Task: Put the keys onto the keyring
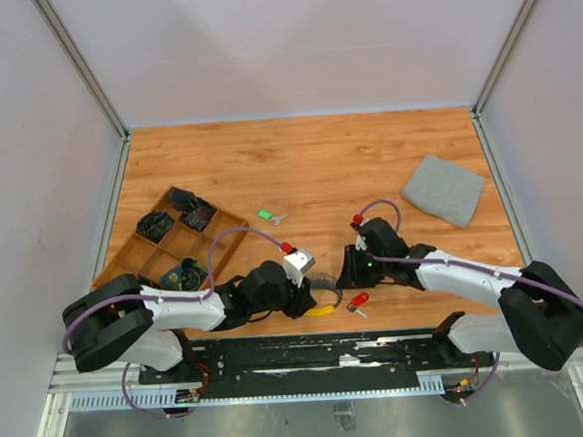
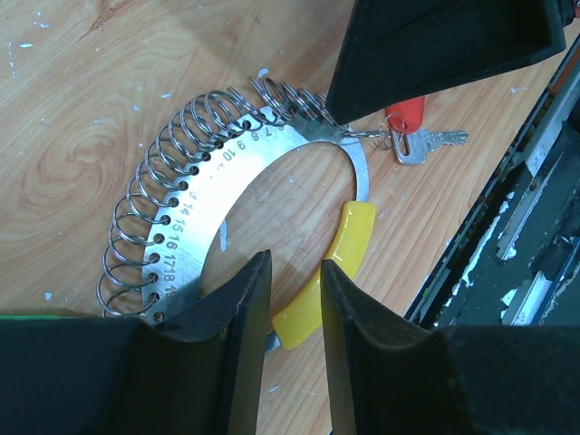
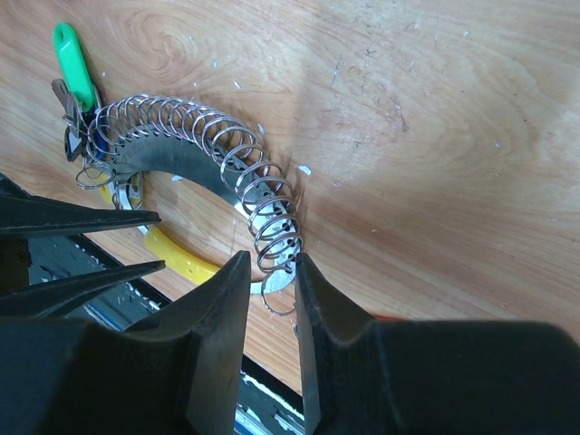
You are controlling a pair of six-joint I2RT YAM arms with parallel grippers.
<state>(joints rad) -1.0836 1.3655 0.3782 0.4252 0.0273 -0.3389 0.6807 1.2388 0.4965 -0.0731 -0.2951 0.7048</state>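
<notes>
The keyring is a curved, numbered metal plate with a row of small wire rings and a yellow handle. It lies on the wood table between my grippers. My left gripper is closed around the end of the yellow handle. My right gripper is closed on the plate's other end, among the rings. A red-headed key with a silver key hangs on a ring by the right gripper. A green-headed key lies loose farther back. Another green tag shows in the right wrist view.
A wooden compartment tray holding dark items stands at the left. A grey cloth square lies at the right. The black base rail runs along the table's near edge, just in front of the keyring.
</notes>
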